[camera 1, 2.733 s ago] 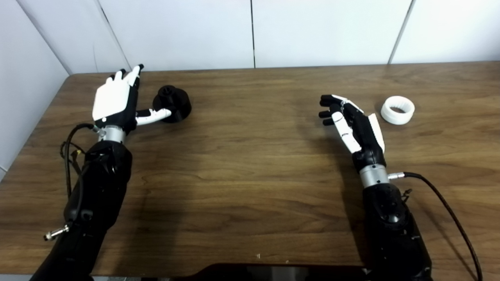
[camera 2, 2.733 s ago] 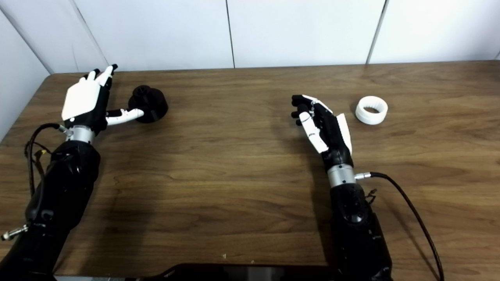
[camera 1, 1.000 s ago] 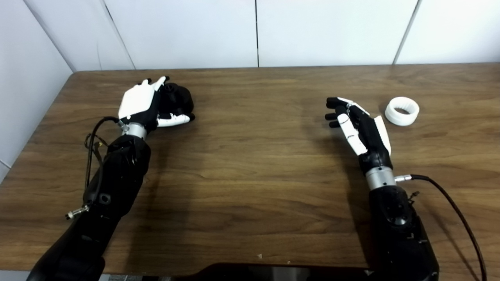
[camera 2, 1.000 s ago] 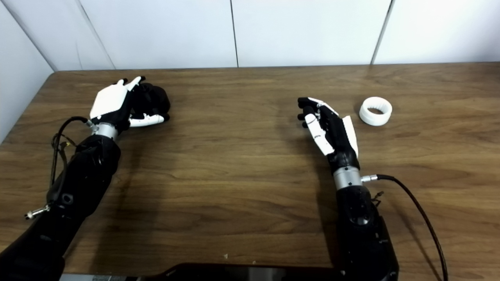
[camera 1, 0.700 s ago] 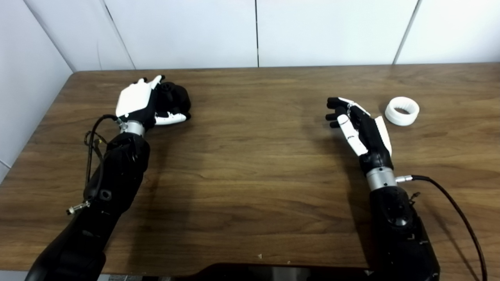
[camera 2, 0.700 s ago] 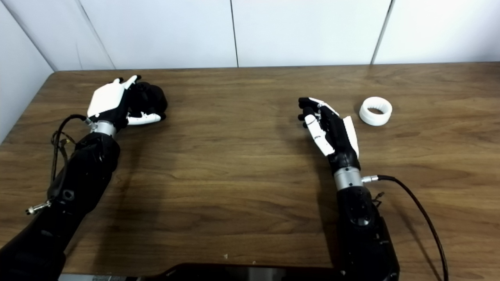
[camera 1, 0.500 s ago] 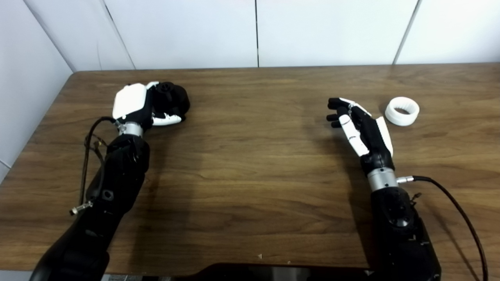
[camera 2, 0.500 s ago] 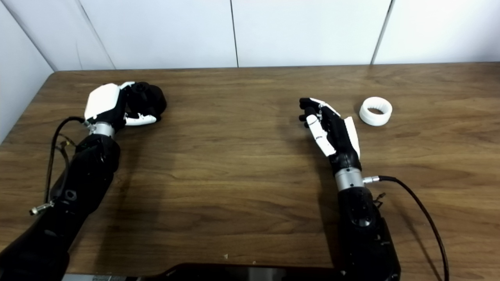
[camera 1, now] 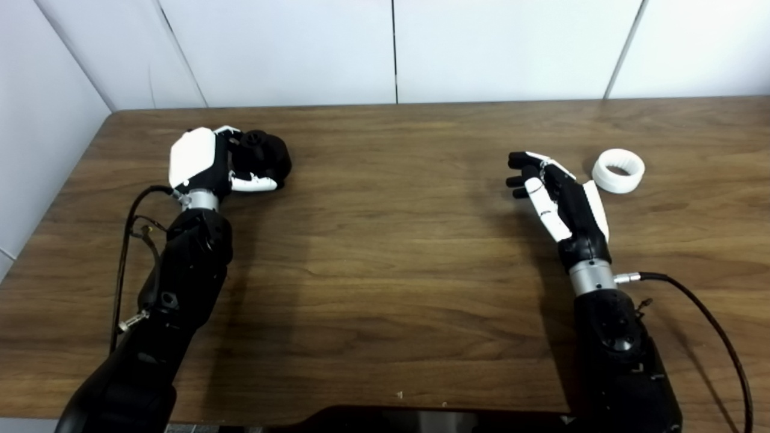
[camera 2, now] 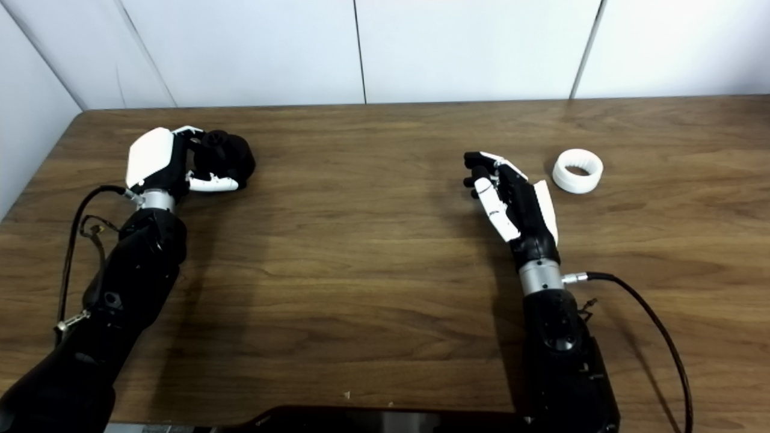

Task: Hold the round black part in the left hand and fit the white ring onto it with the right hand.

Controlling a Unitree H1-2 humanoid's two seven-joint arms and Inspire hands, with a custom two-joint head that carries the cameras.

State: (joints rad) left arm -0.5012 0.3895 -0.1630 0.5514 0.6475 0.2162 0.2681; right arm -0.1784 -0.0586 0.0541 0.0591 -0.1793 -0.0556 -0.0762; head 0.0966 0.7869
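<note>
The round black part [camera 1: 264, 157] sits at the table's far left, wrapped by my left hand [camera 1: 207, 162]. The fingers curl over its far side and the white thumb lies along its near side, so that hand is shut on it. Whether the part is off the table I cannot tell. The white ring [camera 1: 618, 171] lies flat on the table at the right. My right hand [camera 1: 556, 195] hovers open just left of the ring, fingers apart and pointing away, holding nothing.
The brown wooden table [camera 1: 385, 252] ends at a white panelled wall behind. A black cable [camera 1: 704, 313] trails from my right wrist across the table's right side. A dark object [camera 1: 421, 418] pokes in at the bottom edge.
My left hand slid in beside the black part and closed its fingers round it. The right hand drifted slightly right, still open. The ring has stayed put.
</note>
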